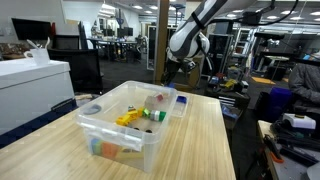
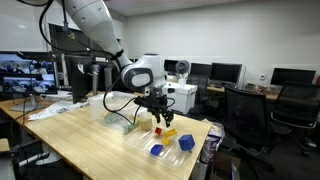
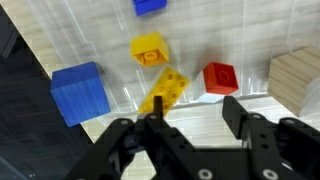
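Observation:
My gripper (image 3: pixel 196 110) hangs just above a clear plastic lid (image 3: pixel 100 40) on the wooden table, jaws apart with only the table surface showing between them. A long yellow brick (image 3: pixel 165 90) lies tilted at the tip of the left finger (image 3: pixel 157 106). A red brick (image 3: pixel 220 77) sits just beyond the right finger (image 3: pixel 235 112). Around them are a square yellow block (image 3: pixel 150 48), a big blue block (image 3: pixel 78 92), a second blue piece (image 3: pixel 150 6) and a wooden block (image 3: pixel 297 78). In both exterior views the gripper (image 2: pixel 155 112) (image 1: pixel 178 78) hovers over that lid (image 2: pixel 140 142).
A clear bin (image 1: pixel 120 135) with several coloured toys stands beside the lid, seen too in an exterior view (image 2: pixel 115 112). A white cabinet (image 1: pixel 35 85) is off the table's side. An office chair (image 2: pixel 245 115) and monitors (image 2: pixel 225 72) stand past the table edge.

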`<state>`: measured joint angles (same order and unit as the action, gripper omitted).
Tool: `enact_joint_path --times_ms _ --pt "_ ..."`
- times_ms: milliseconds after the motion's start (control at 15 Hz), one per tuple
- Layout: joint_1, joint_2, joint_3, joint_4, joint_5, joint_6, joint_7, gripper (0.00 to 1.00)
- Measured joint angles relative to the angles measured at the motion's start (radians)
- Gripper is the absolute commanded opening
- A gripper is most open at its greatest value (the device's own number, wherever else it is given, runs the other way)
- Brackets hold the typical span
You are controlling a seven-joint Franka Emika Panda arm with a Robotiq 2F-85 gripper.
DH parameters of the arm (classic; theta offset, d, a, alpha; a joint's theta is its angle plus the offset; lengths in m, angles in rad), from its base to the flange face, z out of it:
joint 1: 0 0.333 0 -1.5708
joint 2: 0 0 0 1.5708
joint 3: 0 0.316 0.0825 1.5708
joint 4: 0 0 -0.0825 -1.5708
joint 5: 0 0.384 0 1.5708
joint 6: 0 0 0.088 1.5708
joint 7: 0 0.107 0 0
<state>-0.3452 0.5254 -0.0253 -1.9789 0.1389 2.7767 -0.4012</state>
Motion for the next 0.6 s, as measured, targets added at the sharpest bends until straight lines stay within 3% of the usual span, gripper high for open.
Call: enact_joint_path --times_ms 133,600 --pt "0.0 0.0 0.0 0.006 0.0 -0.011 0.0 1.0" --pt "0.001 -0.012 0.015 0.037 0.0 -0.015 0.0 1.0"
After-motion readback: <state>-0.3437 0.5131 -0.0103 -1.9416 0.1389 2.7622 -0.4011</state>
